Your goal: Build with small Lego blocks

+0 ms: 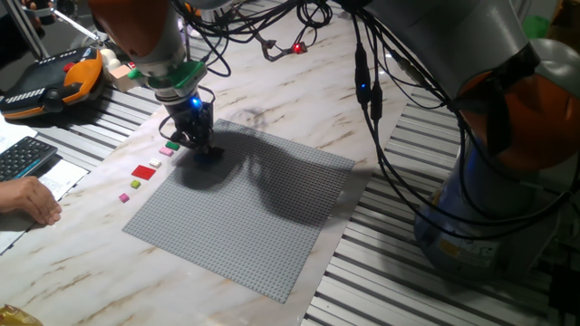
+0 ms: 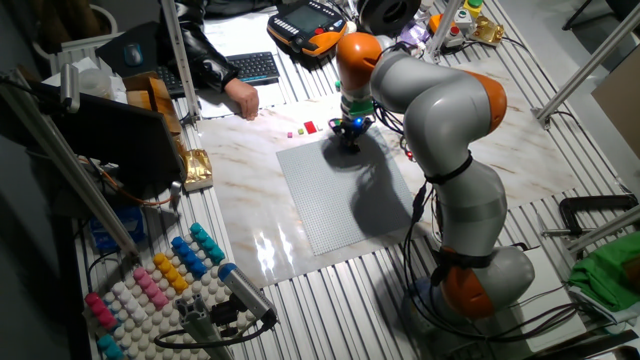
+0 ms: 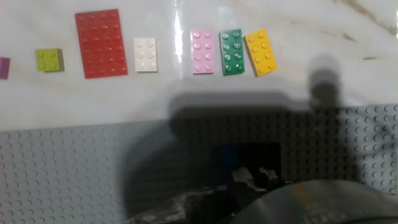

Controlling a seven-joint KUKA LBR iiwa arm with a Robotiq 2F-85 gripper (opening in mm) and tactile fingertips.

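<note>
Several small Lego blocks lie in a row on the marble beside the grey baseplate (image 3: 74, 168): a red plate (image 3: 98, 43), white (image 3: 145, 55), pink (image 3: 203, 51), green (image 3: 232, 51), yellow (image 3: 261, 53), lime (image 3: 49, 60) and a purple one at the left edge (image 3: 3, 67). The red plate (image 1: 143, 171) and pink block (image 1: 168, 150) also show in one fixed view. My gripper (image 1: 201, 147) is low over the baseplate's (image 1: 272, 226) far left corner, just inside its edge. In the hand view the gripper (image 3: 249, 177) is a dark blur with a bluish patch; the jaws' state is hidden.
A person's hand (image 1: 32, 199) rests at the table's left edge by a keyboard (image 1: 23, 156). An orange teach pendant (image 1: 54, 81) lies behind. Cables (image 1: 272, 41) hang over the far table. Metal ribs (image 1: 399, 281) border the marble top on the right.
</note>
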